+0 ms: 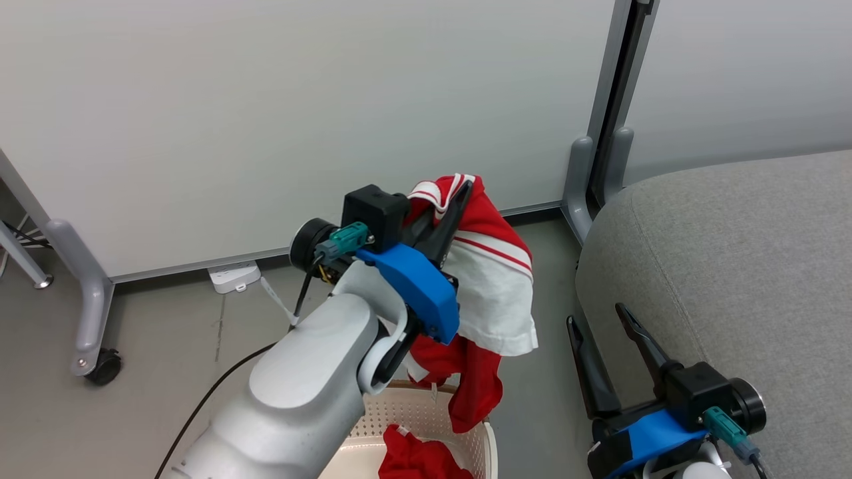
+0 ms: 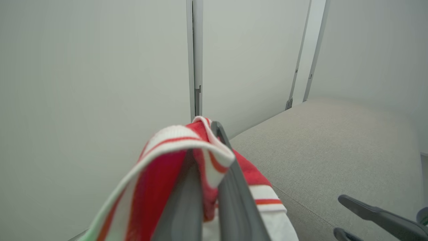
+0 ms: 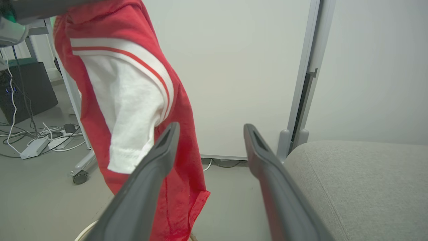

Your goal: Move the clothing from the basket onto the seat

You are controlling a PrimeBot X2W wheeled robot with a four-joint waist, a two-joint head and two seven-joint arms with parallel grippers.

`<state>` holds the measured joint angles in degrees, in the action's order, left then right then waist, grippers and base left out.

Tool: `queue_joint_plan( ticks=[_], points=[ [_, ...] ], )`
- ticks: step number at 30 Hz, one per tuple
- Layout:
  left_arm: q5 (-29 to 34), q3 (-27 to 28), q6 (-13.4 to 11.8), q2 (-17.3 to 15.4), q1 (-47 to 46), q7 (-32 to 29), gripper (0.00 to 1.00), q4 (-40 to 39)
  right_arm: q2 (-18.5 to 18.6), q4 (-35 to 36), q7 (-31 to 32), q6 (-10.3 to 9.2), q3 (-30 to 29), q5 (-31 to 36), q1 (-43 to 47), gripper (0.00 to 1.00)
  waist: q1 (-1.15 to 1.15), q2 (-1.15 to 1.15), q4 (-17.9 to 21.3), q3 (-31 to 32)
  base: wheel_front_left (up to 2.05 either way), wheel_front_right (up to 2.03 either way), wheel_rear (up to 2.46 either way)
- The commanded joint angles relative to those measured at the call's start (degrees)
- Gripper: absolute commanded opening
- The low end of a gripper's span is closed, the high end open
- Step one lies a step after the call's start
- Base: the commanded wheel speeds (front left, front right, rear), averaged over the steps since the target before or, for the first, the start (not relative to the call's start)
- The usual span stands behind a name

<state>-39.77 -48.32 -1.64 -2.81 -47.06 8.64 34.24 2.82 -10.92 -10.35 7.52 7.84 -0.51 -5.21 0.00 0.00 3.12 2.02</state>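
My left gripper is shut on the striped trim of the red-and-white shirt, which hangs in the air above the basket. In the left wrist view the gripper pinches the shirt's collar. A plain red shirt lies inside the cream basket at the bottom of the head view. The grey seat fills the right side, just right of the hanging shirt. My right gripper stands open and empty beside the seat's front edge. The right wrist view shows its gripper with the hanging shirt to the left.
White partition panels on grey wheeled legs stand behind. A white power strip and a black cable lie on the grey floor. The right wrist view shows more cables and a dark box at the left.
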Motion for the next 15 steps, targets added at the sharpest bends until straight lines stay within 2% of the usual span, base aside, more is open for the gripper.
queue_joint_plan(
  ticks=[1,15],
  points=[
    [-0.5,-0.9,-0.5,-0.2,-1.1,-0.1,0.0,-0.2,0.1,0.3,0.0,-0.05,0.2,0.2,0.9,1.0,0.0,0.0,0.0,-0.1,0.0,0.0,0.0],
    [-5.2,-6.3,-2.3,-0.2,-3.3,1.8,0.0,1.8,0.1,-0.1,0.6,-0.05,1.9,-0.5,-0.6,1.0,0.0,0.0,0.5,-0.7,0.0,0.0,0.0]
  ],
)
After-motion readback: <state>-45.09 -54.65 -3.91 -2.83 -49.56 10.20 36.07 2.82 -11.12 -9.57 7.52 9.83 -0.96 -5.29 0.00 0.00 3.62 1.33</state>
